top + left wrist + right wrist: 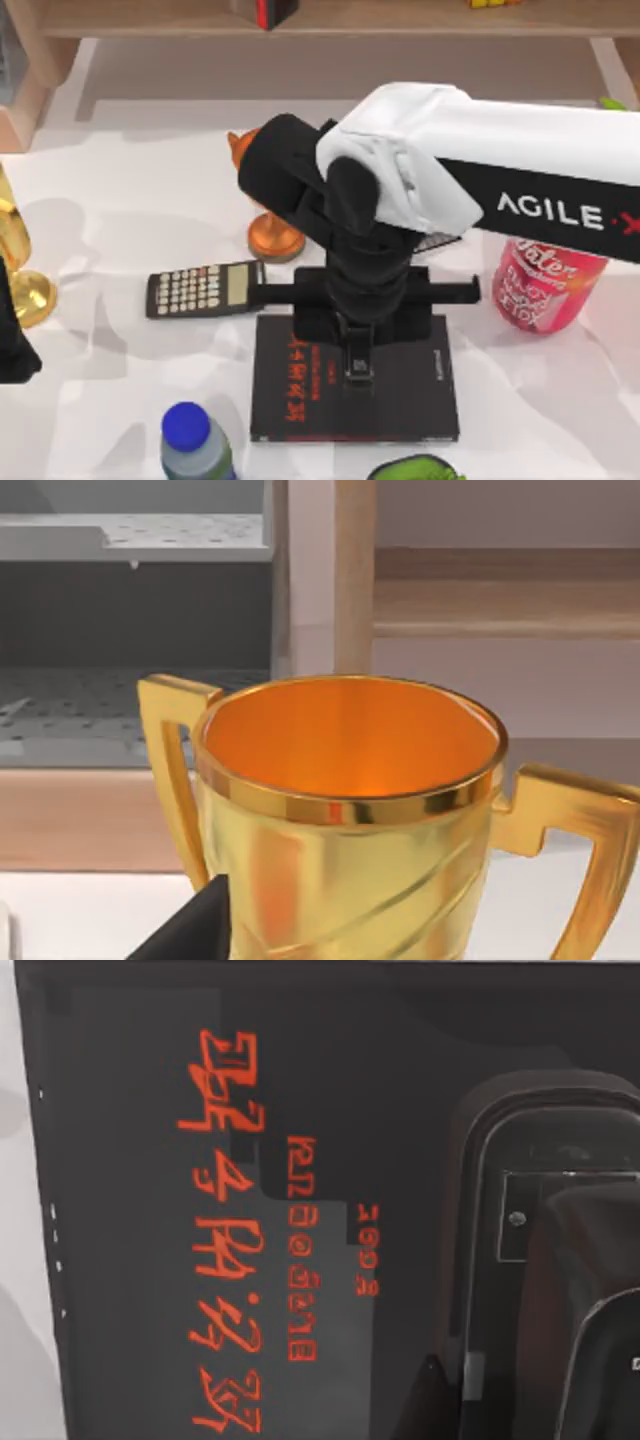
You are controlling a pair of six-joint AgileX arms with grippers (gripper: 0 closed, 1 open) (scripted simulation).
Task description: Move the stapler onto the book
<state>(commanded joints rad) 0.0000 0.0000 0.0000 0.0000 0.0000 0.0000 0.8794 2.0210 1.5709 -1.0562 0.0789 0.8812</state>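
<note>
While the right gripper (357,368) hangs low over the book (400,395), a black stapler (545,1260) sits beneath its fingers on the dark cover, right of the red lettering; whether those fingers grip it I cannot tell. Beyond the fingers lie a calculator (203,289) and a pink can (545,285) on the counter (120,220). The left arm idles by a gold trophy (350,820).

The trophy (350,820) looks like polished gold metal, glossy. The book (250,1210) has a smooth matt black cover. The tabletop (120,220) looks like pale marbled stone.
</note>
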